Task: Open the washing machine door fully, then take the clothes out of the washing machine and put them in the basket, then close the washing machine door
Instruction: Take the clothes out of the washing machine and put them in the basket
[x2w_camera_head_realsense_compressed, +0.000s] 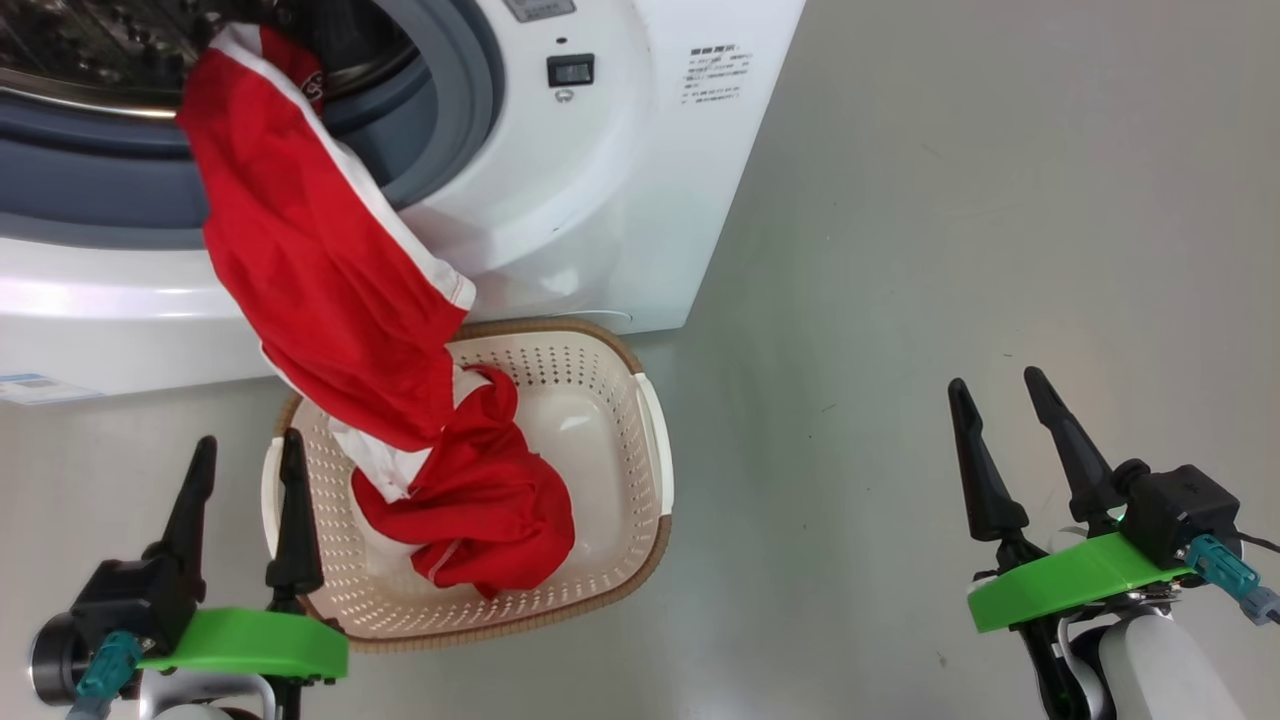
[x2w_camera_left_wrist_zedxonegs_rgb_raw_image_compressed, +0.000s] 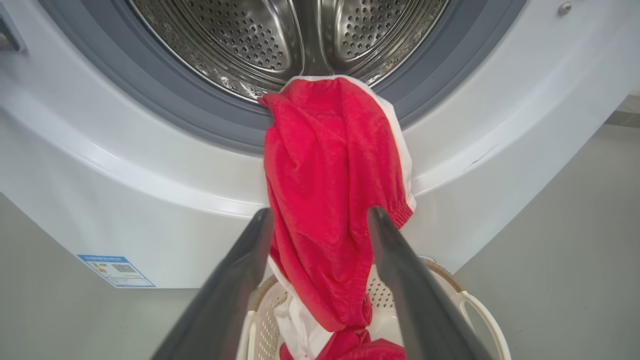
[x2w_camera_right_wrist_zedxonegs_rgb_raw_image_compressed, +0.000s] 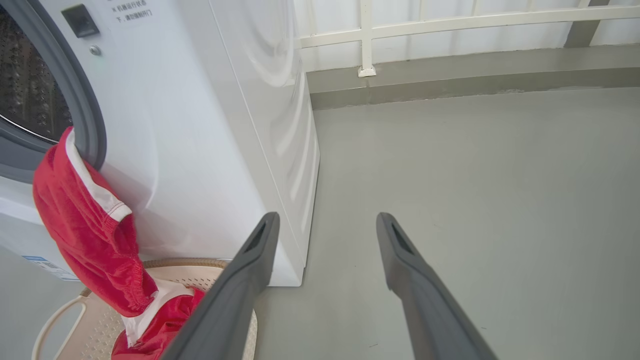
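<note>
The white washing machine (x2w_camera_head_realsense_compressed: 590, 170) stands with its drum mouth uncovered; its door is out of view. A red garment with white trim (x2w_camera_head_realsense_compressed: 320, 260) hangs from the grey rubber ring (x2w_camera_left_wrist_zedxonegs_rgb_raw_image_compressed: 165, 105) over the machine's front, its lower end reaching into the cream basket (x2w_camera_head_realsense_compressed: 640, 440), where more red clothes (x2w_camera_head_realsense_compressed: 480, 510) lie bunched. The steel drum (x2w_camera_left_wrist_zedxonegs_rgb_raw_image_compressed: 280, 35) behind it looks bare. My left gripper (x2w_camera_head_realsense_compressed: 245, 455) is open, low at the basket's left side, holding nothing. My right gripper (x2w_camera_head_realsense_compressed: 995, 390) is open over the floor, well right of the basket.
Grey floor (x2w_camera_head_realsense_compressed: 950, 250) spreads to the right of the machine. A white railing and a low kerb (x2w_camera_right_wrist_zedxonegs_rgb_raw_image_compressed: 450, 80) run along the far side. A blue label (x2w_camera_left_wrist_zedxonegs_rgb_raw_image_compressed: 117, 270) sits low on the machine's front.
</note>
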